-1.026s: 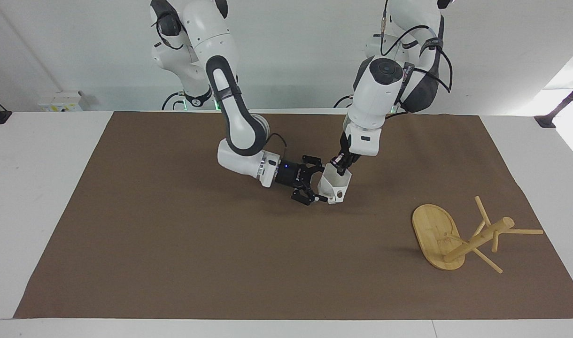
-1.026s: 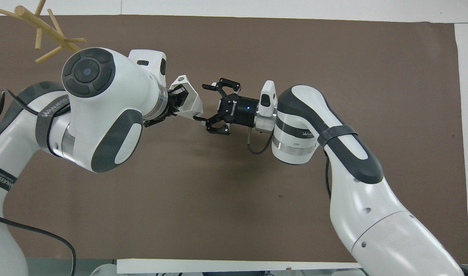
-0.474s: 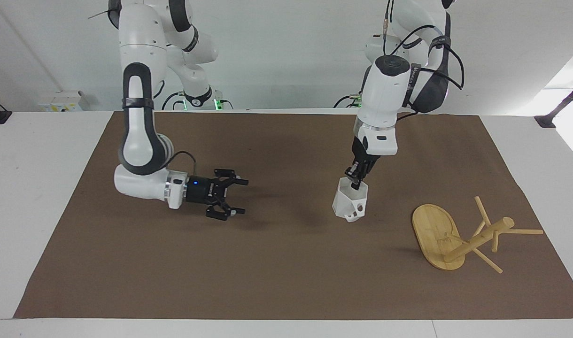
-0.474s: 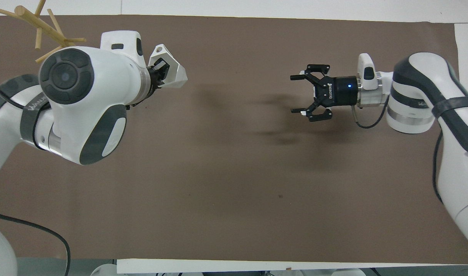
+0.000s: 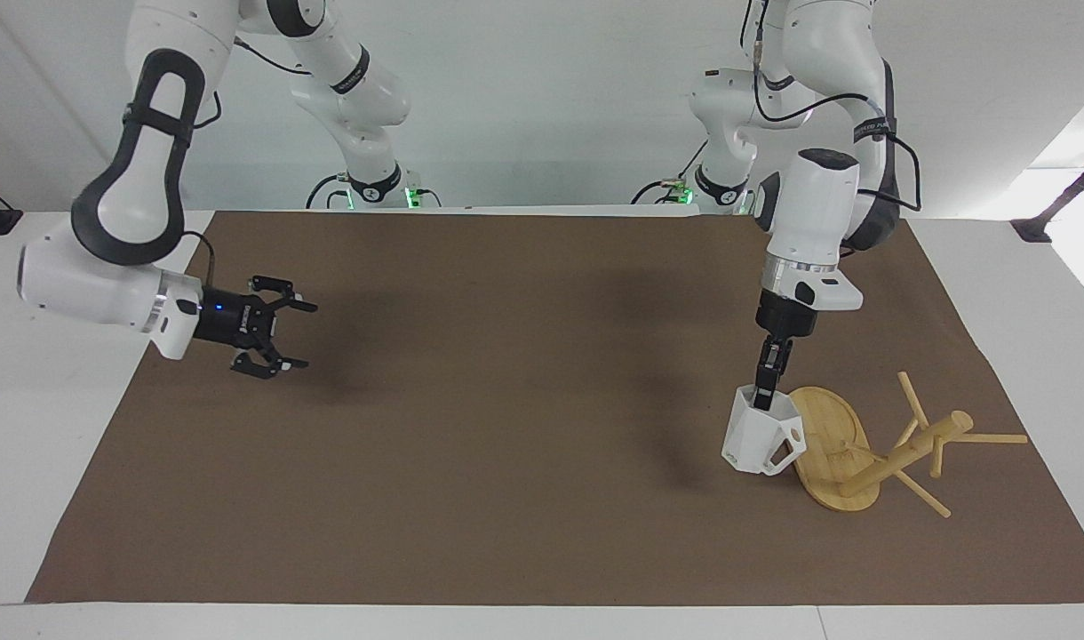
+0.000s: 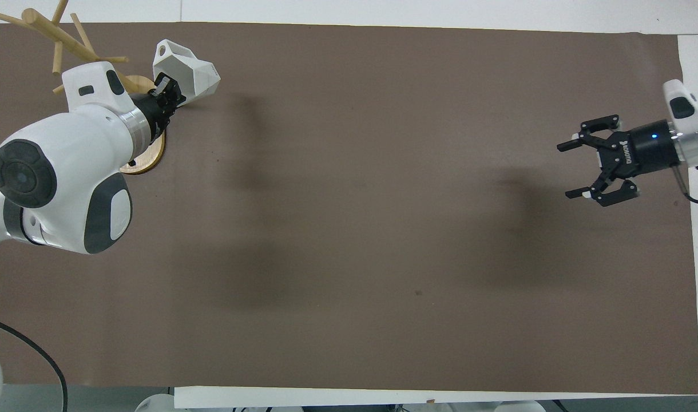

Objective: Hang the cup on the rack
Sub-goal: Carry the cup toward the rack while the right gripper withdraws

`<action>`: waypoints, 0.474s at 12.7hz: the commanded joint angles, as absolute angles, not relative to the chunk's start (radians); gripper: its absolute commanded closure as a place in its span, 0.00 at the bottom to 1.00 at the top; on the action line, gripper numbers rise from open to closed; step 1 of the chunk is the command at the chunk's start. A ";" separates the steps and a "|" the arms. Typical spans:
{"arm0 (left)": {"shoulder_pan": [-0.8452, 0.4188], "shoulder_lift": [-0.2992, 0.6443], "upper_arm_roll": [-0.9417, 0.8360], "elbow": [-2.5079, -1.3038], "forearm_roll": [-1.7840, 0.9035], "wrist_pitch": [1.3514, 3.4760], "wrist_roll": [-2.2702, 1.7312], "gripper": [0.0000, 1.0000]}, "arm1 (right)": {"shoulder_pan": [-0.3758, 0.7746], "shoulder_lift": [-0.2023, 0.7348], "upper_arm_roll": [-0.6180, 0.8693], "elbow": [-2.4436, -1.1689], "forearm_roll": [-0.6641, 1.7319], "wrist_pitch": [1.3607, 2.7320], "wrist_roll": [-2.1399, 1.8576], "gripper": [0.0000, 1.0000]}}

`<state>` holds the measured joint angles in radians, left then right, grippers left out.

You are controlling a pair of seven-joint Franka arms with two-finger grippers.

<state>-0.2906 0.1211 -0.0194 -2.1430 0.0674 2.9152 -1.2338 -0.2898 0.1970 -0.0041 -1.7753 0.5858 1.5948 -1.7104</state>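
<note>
The left gripper's point(image 5: 767, 388) fingers pinch the rim of the cup point(image 5: 760, 434), one finger inside it and one outside. The right gripper's point(image 5: 280, 335) fingers are spread wide and hold nothing.

The cup hangs in the air beside the rack's point(image 5: 862, 444) oval base, on the side toward the right arm's end of the table, with its loop handle turned toward the base.

The facing view shows the whole rack standing upright, its base flat on the mat and its post seeming to slant toward the left arm's end of the table, pegs sticking out. In the overhead view the left arm covers much of the base, and the cup point(image 6: 186, 74) seems to sit just past the left gripper point(image 6: 165, 91); only the facing view shows that the cup is off the brown mat point(image 5: 506, 427).

Earlier the cup was well apart from the rack, nearer the mat's middle; now it is next to the base. The right gripper point(image 6: 592, 169) has drawn back from the cup to the mat's edge at the right arm's end.

Nothing stands between cup and rack.
</note>
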 commanded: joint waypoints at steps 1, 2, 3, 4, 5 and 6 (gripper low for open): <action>-0.279 0.121 -0.026 -2.195 0.084 3.069 -1.236 1.00 | -0.270 0.053 0.011 -1.798 0.471 1.606 -1.392 0.00; -0.262 0.121 -0.026 -2.215 0.087 3.139 -1.232 1.00 | -0.265 0.026 0.018 -1.778 0.422 1.611 -1.328 0.00; -0.241 0.120 -0.026 -2.239 0.090 3.173 -1.200 1.00 | -0.252 0.023 0.021 -1.726 0.347 1.592 -1.237 0.00; -0.238 0.115 -0.026 -2.261 0.091 3.192 -1.184 1.00 | -0.223 0.028 0.021 -1.662 0.260 1.542 -1.092 0.00; -0.230 0.114 -0.026 -2.270 0.091 3.204 -1.183 1.00 | -0.198 0.032 0.021 -1.602 0.197 1.489 -0.927 0.00; -0.223 0.110 -0.026 -2.278 0.091 3.204 -1.181 1.00 | -0.168 0.032 0.021 -1.565 0.145 1.464 -0.781 0.00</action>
